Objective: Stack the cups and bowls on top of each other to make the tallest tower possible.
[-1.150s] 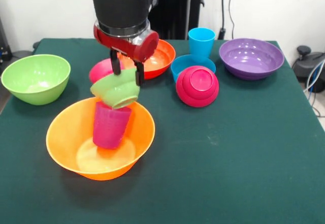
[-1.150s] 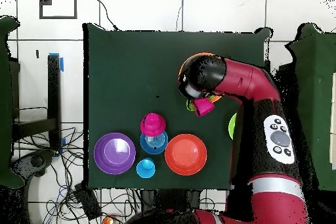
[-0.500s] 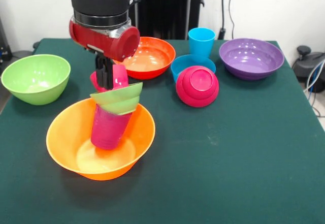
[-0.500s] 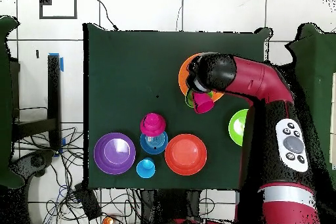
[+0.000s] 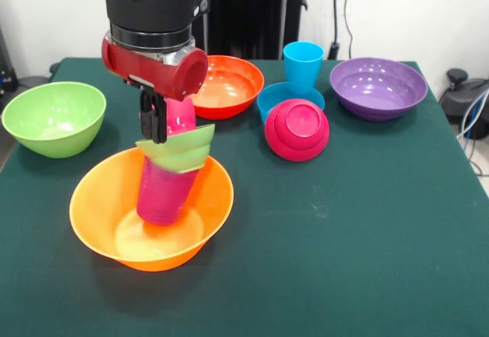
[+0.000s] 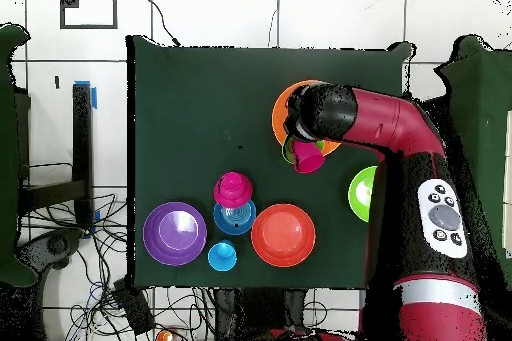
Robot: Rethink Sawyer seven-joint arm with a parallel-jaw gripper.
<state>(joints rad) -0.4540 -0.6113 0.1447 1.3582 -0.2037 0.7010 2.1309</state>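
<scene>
The large orange bowl (image 5: 99, 207) (image 6: 282, 109) holds an upright magenta cup (image 5: 163, 192) (image 6: 309, 160). A small lime green bowl (image 5: 179, 150) (image 6: 289, 153) rests tilted on top of that cup. My gripper (image 5: 155, 127) (image 6: 298, 141) hangs just in front of the green bowl's left rim, closed and holding nothing. Its fingers stand close together in the front view. Behind it a red-pink cup (image 5: 182, 114) shows partly. Further off are a sky blue cup (image 5: 302, 62) (image 6: 222, 255) and a pink-red bowl (image 5: 297, 128) (image 6: 232, 189), upside down against the small blue bowl (image 5: 273, 95) (image 6: 236, 219).
A large lime green bowl (image 5: 53, 117) (image 6: 358, 195) sits at the table's left edge in the front view. The red-orange bowl (image 5: 229, 86) (image 6: 283, 234) and the purple bowl (image 5: 378, 85) (image 6: 174, 233) stand along the far side.
A second ago my gripper was open at the small green bowl over the cup. It has closed and shifted left. The bowl now rests on the cup.
</scene>
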